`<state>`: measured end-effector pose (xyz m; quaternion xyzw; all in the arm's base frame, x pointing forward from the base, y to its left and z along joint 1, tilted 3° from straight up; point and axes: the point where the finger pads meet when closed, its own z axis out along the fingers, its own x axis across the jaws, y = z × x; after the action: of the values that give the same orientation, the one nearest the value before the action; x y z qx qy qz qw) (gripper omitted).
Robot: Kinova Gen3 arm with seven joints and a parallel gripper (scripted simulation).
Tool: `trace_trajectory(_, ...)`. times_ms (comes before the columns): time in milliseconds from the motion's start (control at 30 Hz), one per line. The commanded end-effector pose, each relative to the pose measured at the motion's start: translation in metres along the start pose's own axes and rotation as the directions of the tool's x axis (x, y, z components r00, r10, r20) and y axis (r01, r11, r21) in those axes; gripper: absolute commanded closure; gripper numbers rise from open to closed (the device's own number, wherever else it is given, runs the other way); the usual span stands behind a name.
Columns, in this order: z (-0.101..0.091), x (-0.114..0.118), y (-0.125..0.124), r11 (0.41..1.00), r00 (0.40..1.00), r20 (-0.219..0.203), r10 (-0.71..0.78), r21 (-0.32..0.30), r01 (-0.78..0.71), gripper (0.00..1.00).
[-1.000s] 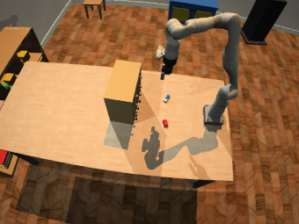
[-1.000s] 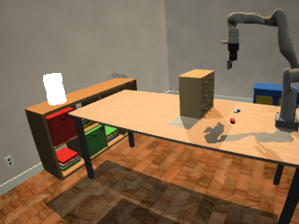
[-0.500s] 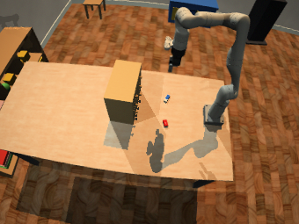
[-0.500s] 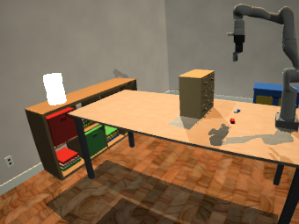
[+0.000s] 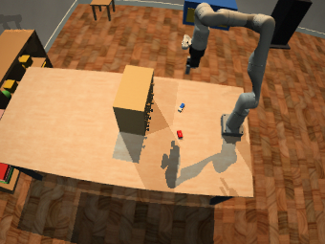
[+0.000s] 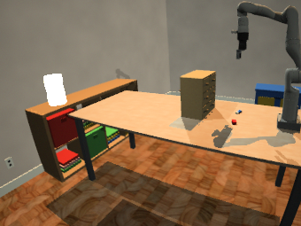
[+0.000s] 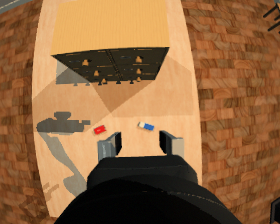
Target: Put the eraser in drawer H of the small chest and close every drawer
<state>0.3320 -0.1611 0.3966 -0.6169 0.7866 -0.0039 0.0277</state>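
Observation:
The small chest (image 5: 134, 96) (image 6: 197, 93) (image 7: 113, 25) stands upright in the middle of the table (image 5: 62, 113) (image 6: 142, 113). Its dark drawer front (image 5: 149, 107) (image 7: 119, 66) faces the arm's side, and all drawers look pushed in. The letters are too small to read. A small blue and white block, which looks like the eraser (image 5: 181, 107) (image 6: 239, 112) (image 7: 145, 126), lies on the table in front of the drawers. My gripper (image 5: 189, 70) (image 6: 238, 53) (image 7: 140, 139) is open and empty, high above the table, pointing down, well above the eraser.
A small red block (image 5: 180, 134) (image 6: 234, 121) (image 7: 99, 130) lies on the table near the eraser. The arm's base (image 5: 233, 124) is bolted near the table's right end. A low shelf (image 6: 44, 113) with coloured bins stands beside the table's left end.

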Motion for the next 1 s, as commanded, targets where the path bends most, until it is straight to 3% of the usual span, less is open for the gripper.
trace_trajectory(0, 0.0, 0.001, 0.0, 1.0, 1.0, 0.0, 0.002, 0.006, -0.002, 0.0)
trace_trajectory(200, 0.008, 0.001, -0.006, 0.998, 1.0, 0.0, 0.003, 0.068, -0.002, 0.0)
trace_trajectory(433, 0.03, 0.001, -0.021, 0.973, 1.0, 0.0, 0.002, 0.232, -0.002, 0.0)
trace_trajectory(500, 0.03, 0.001, -0.021, 0.973, 1.0, 0.0, 0.002, 0.232, -0.002, 0.0)
trace_trajectory(800, 0.068, 0.001, -0.048, 0.858, 1.0, 0.0, 0.002, 0.513, -0.002, 0.0)
trace_trajectory(967, 0.085, 0.001, -0.059, 0.786, 1.0, -0.001, 0.003, 0.618, -0.002, 0.0)
